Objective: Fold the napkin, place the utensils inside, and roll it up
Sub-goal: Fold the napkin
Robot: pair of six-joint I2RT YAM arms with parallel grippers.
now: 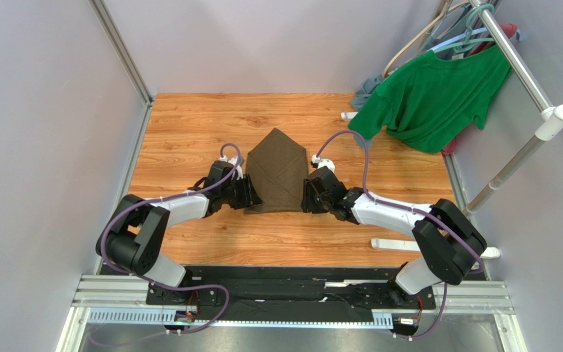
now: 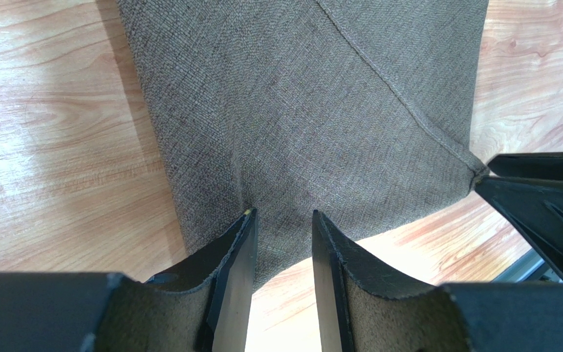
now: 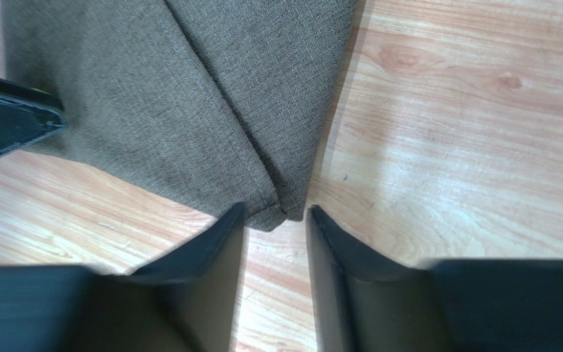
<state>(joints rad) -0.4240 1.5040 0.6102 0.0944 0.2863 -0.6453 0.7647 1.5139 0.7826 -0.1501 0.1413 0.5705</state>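
Note:
The dark olive-brown napkin (image 1: 277, 172) lies folded flat on the wooden table (image 1: 189, 125), pointed at its far end. At its near left corner my left gripper (image 1: 246, 193) is open. In the left wrist view its tips (image 2: 283, 214) rest at the napkin (image 2: 314, 103) edge, with cloth and bare wood showing in the gap. My right gripper (image 1: 311, 196) is open at the near right corner. In the right wrist view that corner of the napkin (image 3: 189, 95) lies loose just beyond my right gripper (image 3: 275, 209). The utensils are out of view.
A bright green T-shirt (image 1: 431, 95) hangs from a metal rail (image 1: 521, 70) at the back right, with a grey-blue garment (image 1: 366, 89) behind it. The rack's white foot (image 1: 402, 244) lies near the right arm. Grey walls enclose the table on the left, the back and the right.

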